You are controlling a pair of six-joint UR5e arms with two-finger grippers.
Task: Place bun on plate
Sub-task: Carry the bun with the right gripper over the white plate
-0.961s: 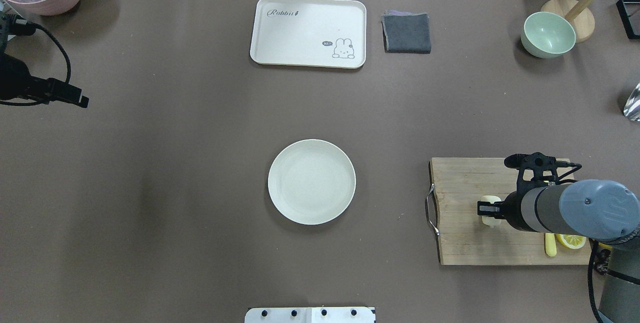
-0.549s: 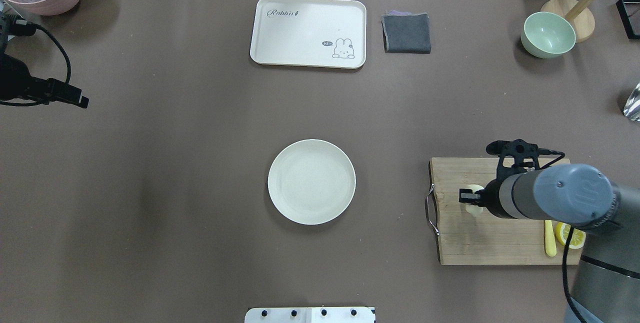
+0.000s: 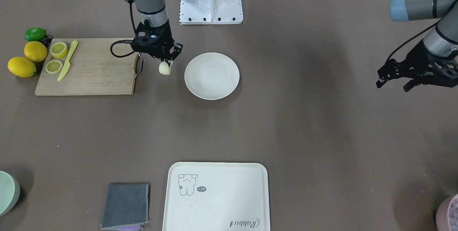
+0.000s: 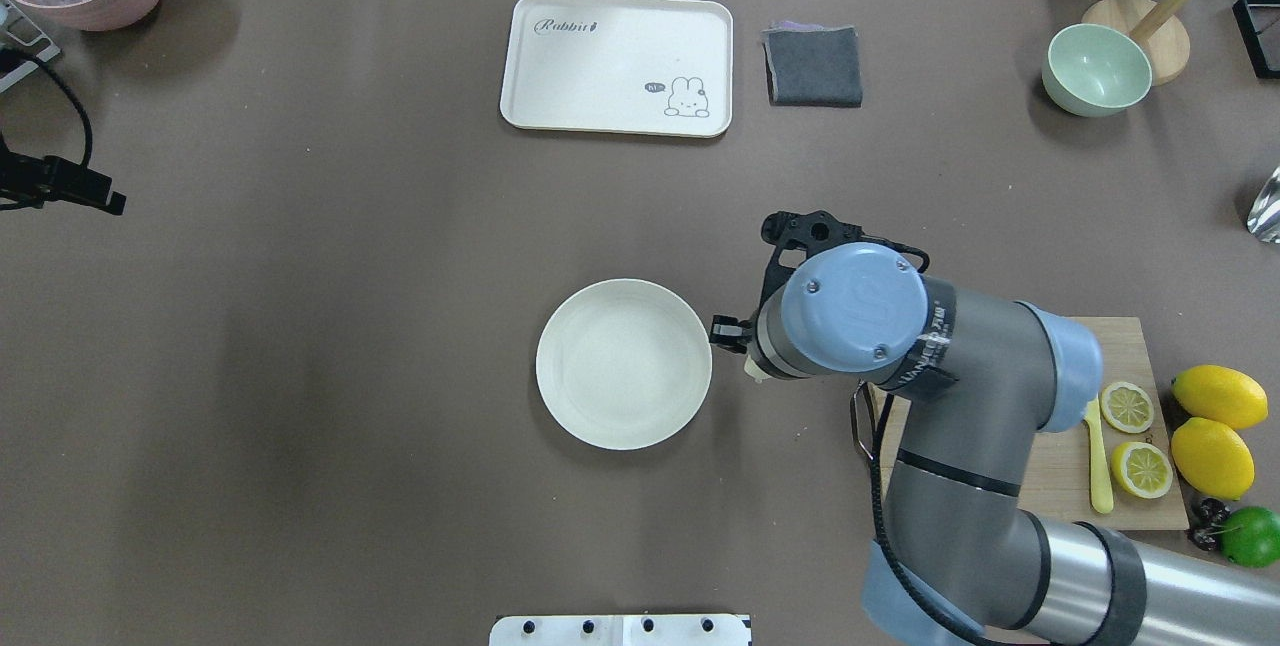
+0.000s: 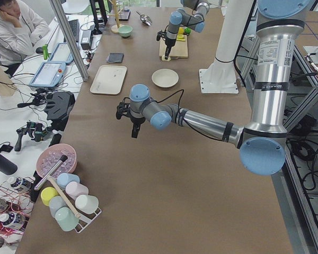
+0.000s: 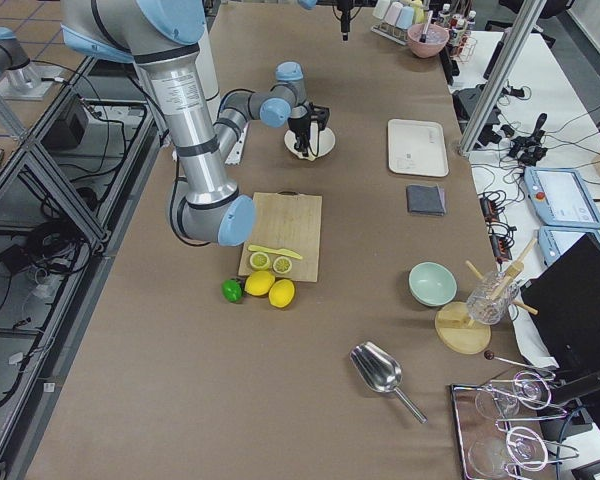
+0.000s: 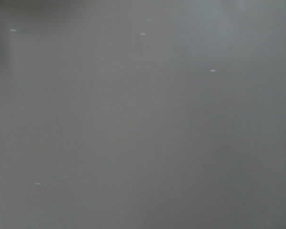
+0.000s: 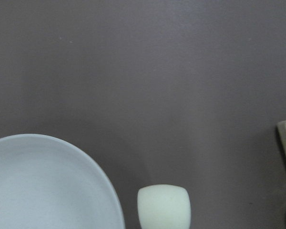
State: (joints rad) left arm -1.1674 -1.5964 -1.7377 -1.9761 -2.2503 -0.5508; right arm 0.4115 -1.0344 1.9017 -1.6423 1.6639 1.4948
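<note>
Exterior front-facing: bun (image 3: 164,68) is held clamped in right tool (image 3: 166,63), over worktop (image 3: 286,116), between board (image 3: 93,68) and plate (image 3: 212,76). Left tool (image 3: 393,85) is seen apart, far off.

Grey arms (image 4: 985,346), pale blue joint caps (image 4: 852,304)

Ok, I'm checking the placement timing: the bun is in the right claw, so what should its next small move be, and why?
Probably shift sideways toward the robot's left until it is over the middle of the plate, without releasing yet. The right claw holds the bun in the gap between the cutting board and the plate, just short of the rim, so releasing here would likely miss.
</note>
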